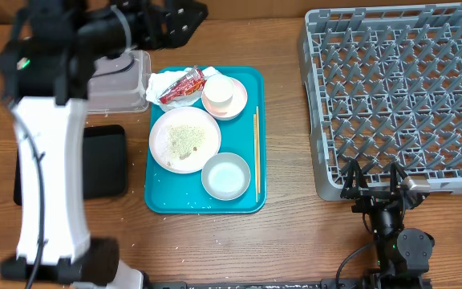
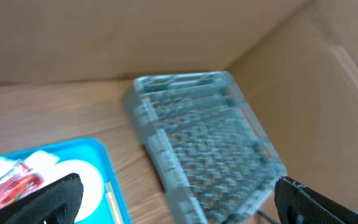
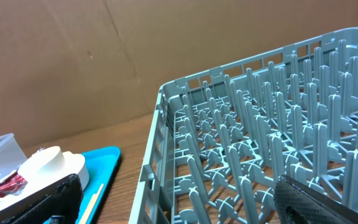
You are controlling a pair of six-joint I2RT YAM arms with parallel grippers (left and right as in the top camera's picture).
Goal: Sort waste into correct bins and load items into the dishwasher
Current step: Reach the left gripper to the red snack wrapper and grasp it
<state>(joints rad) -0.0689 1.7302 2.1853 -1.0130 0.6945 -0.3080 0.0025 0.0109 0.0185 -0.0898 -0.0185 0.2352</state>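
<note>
Near left hand [image 2: 178, 186], red wrapper [image 2: 10, 185]

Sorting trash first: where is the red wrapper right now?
Overhead view: the red wrapper lies on crumpled white paper in the teal tray, at its far-left corner, just left of the white cup.

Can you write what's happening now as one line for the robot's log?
left pincer: open, empty | right pincer: open, empty, beside rack | tray: holds plate, bowl, cup, wrapper, chopsticks | rack: no dishes seen
</note>
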